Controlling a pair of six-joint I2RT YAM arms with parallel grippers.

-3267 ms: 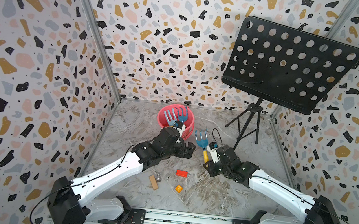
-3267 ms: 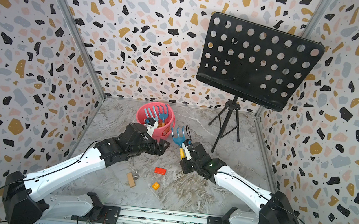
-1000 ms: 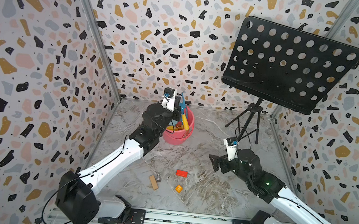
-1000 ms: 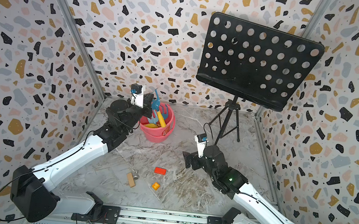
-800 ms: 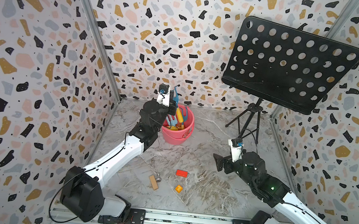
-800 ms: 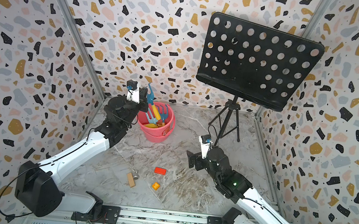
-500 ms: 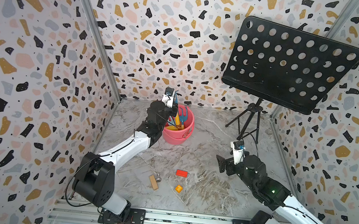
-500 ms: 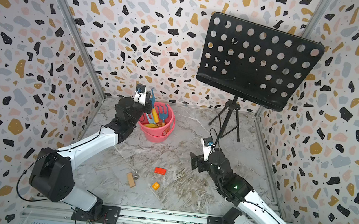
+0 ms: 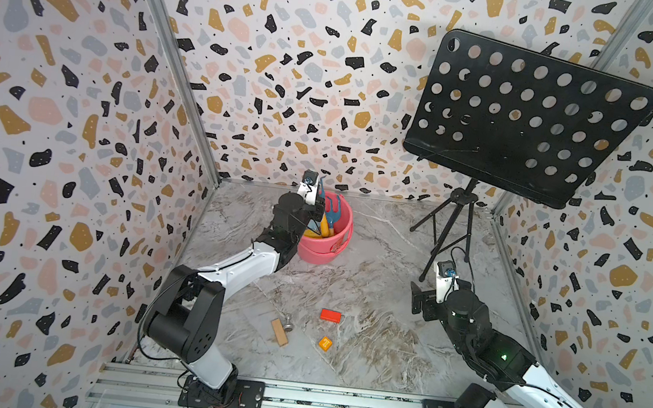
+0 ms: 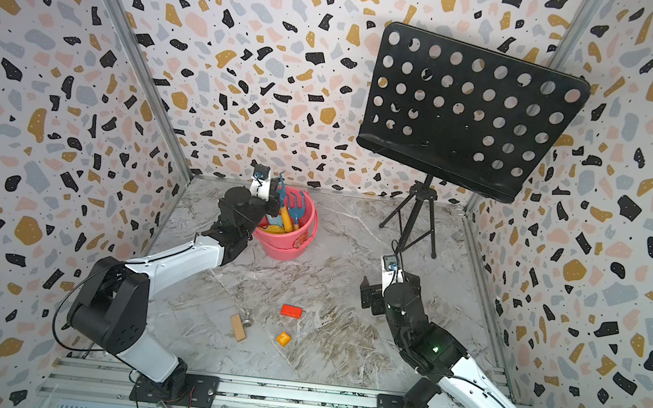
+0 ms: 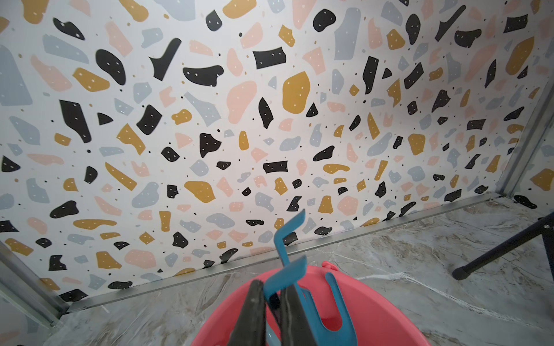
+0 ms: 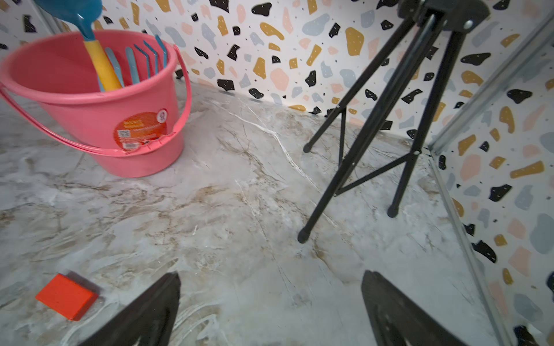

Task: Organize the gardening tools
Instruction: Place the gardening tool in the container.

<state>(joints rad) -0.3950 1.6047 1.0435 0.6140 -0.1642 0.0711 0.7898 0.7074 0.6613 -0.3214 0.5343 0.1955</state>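
Looks like a robot lab test cell: terrazzo-print panels [image 9: 290, 63] in aluminium framing [image 9: 175, 62], marble-look worktop [image 9: 377, 261], left arm [image 9: 242, 266] and right arm [image 9: 546, 389] bolted to a rail [image 9: 335, 403].

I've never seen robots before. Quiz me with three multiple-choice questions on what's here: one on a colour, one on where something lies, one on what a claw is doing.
1. What colour is the bucket?
A green; B pink; C white.
2. Where does the red block lie?
A on the floor; B inside the bucket; C on a shelf.
3. What is the left claw doing?
A wide open and empty; B out of sight; C shut on a blue rake.

Answers:
1 B, its wall is pink in both top views.
2 A, it lies flat on the marbled floor, apart from the bucket.
3 C, the left wrist view shows its fingers pinching the rake over the bucket.
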